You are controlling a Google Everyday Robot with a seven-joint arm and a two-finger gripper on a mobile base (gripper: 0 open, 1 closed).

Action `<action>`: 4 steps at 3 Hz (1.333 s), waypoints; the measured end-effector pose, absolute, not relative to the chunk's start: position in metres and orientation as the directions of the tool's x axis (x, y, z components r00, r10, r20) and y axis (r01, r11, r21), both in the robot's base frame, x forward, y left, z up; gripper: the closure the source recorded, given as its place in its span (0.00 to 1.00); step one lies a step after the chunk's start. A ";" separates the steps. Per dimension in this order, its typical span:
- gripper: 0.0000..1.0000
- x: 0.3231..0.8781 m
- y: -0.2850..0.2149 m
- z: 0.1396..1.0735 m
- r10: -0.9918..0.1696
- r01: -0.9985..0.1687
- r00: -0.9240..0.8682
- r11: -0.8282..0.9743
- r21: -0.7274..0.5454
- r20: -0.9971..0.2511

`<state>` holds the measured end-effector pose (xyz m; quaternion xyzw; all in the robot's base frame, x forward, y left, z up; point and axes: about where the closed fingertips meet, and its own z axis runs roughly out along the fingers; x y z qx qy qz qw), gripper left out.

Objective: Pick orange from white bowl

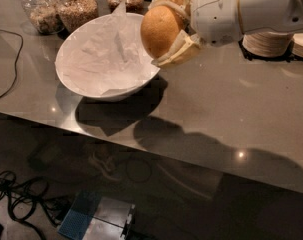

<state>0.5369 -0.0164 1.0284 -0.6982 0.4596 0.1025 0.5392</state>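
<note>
You have the gripper (166, 32) clenched on the orange (158, 28), held in the air by the white bowl (116, 90) rim nearest the arm; put-in step, I judge; next, keep grip and carry over the bowl.

The white bowl (93, 91) sits on the worktop (231, 101) towards its left, paper (103, 54) lying inside. Above the bowl's right rim hangs the gripper (157, 34), its fingers (177, 54) closed over and under the orange (163, 26). Three jars (77, 6) stand behind the bowl and stacked plates (271, 41) at the far right. A cable (12, 59) runs along the left edge.
</note>
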 end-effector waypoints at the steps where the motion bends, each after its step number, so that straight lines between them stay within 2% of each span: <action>1: 1.00 0.528 -0.005 1.037 -0.430 -0.764 0.594 -0.036 -0.645 -0.680; 3: 1.00 0.474 0.022 1.075 -0.028 -0.750 0.649 -0.187 -0.634 -0.760; 4: 1.00 0.456 0.027 1.083 0.043 -0.721 0.661 -0.240 -0.650 -0.749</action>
